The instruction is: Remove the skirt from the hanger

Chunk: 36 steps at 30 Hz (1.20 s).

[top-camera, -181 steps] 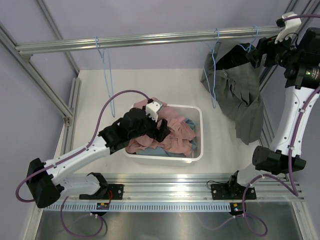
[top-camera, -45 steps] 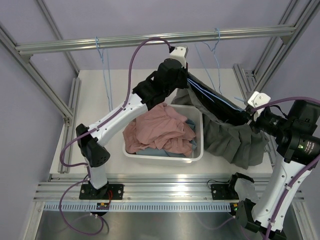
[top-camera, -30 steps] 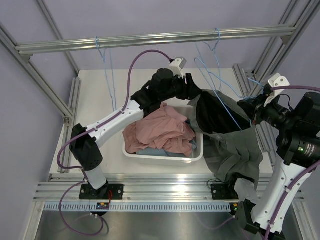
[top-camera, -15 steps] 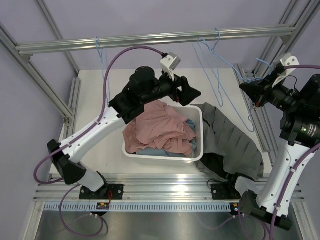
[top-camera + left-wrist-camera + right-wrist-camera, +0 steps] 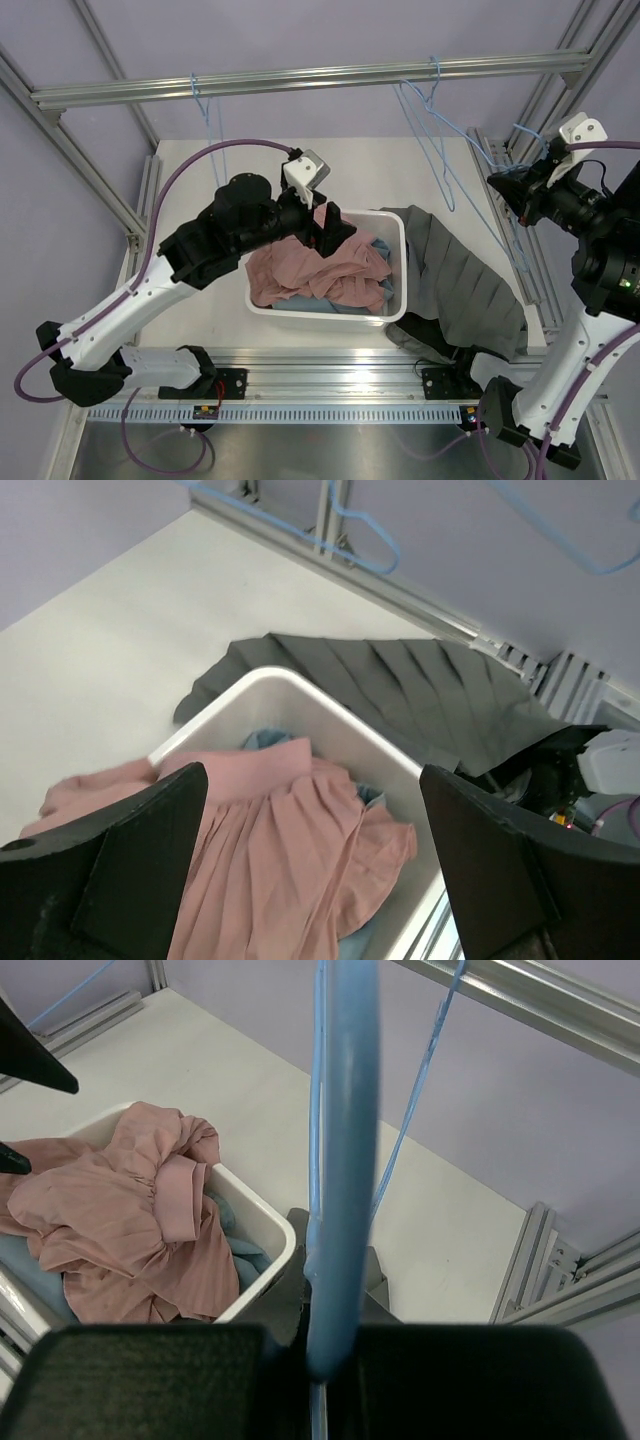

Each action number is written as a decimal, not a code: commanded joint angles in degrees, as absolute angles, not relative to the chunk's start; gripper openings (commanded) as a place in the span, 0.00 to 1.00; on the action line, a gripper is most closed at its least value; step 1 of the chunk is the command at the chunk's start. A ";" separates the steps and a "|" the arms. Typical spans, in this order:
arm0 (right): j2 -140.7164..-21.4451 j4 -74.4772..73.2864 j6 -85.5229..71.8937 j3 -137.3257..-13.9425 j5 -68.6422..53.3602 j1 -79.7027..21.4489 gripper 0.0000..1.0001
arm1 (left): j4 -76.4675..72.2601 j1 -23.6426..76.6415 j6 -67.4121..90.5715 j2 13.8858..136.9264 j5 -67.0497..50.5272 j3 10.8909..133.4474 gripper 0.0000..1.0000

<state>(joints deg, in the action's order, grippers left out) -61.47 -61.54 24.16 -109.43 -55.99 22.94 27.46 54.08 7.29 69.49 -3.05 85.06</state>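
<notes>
Skirt (image 5: 468, 288) lies on the table (image 5: 200, 180) against the bin (image 5: 401, 228). Right gripper (image 5: 498, 186) clamps the hanger (image 5: 340, 1160); left gripper (image 5: 335, 228) gapes, empty.

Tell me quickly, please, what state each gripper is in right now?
Left gripper: open, holding nothing.
Right gripper: shut on the blue hanger.

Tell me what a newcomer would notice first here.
The grey pleated skirt lies spread on the table, right of the white bin. The right claw holds the bare blue hanger up by the overhead rail. The open left claw hovers over the pink garment heaped in the bin.
</notes>
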 commanded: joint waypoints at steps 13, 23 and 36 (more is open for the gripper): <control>-69.33 -73.05 21.10 -112.76 -40.55 3.71 0.00 | 28.74 54.41 9.14 60.73 6.24 78.58 0.95; -86.12 -65.92 14.68 -126.46 -18.21 -13.42 0.00 | 26.55 54.67 11.60 61.52 4.49 78.66 0.95; -106.08 -57.75 4.14 -147.04 -7.12 -21.00 0.00 | 23.20 57.21 17.93 60.91 8.70 73.57 0.97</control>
<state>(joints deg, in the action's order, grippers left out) -104.09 -62.00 8.47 -143.79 -9.98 -20.27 26.41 56.45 15.81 62.37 6.31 74.30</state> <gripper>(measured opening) 0.031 0.965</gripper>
